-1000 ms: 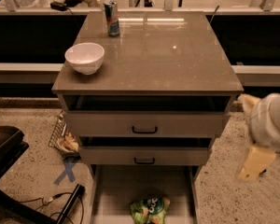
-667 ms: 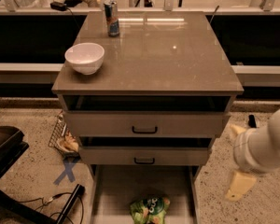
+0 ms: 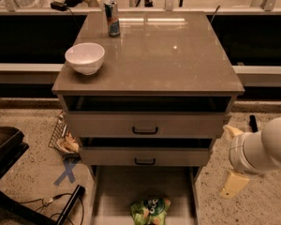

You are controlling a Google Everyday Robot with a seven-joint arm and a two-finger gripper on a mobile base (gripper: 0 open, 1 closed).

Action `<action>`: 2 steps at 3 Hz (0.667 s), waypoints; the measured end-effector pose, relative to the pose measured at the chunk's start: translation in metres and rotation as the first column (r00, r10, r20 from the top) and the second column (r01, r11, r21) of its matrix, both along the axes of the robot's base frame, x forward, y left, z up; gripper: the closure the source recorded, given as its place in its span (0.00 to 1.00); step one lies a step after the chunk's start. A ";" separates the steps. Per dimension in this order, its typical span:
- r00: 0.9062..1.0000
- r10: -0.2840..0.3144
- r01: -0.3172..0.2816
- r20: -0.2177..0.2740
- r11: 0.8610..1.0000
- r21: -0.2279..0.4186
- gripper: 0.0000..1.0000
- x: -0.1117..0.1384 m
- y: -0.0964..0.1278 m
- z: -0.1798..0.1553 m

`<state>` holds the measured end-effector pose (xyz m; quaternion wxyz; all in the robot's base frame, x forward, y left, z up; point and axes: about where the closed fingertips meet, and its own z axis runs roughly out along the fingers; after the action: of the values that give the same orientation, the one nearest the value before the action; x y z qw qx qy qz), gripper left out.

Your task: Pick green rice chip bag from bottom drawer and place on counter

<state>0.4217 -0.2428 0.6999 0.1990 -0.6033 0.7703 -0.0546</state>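
The green rice chip bag (image 3: 150, 211) lies on the floor of the bottom drawer (image 3: 116, 191), which is pulled out, near its front middle. The counter (image 3: 173, 55) is the glossy grey-brown top of the cabinet. My gripper (image 3: 225, 162) hangs to the right of the cabinet, level with the lower drawers and above and to the right of the bag. Its two beige fingers (image 3: 234, 184) stand wide apart with nothing between them.
A white bowl (image 3: 85, 57) sits at the counter's left edge and a drink can (image 3: 113, 18) at its back left. The two upper drawers (image 3: 145, 125) with black handles are slightly open. A wire basket (image 3: 63, 137), a blue floor cross and cables lie at the left.
My arm and gripper have moved down. The bag, bowl and can have not moved.
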 end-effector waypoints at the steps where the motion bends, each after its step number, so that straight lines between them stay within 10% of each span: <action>1: 1.000 0.002 -0.002 -0.019 1.000 0.010 0.00 0.006 0.009 -0.016; 2: 0.997 -0.017 0.021 -0.076 0.998 0.052 0.00 -0.003 0.022 -0.071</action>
<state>0.4190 -0.2206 0.6290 0.1854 -0.5923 0.7840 -0.0133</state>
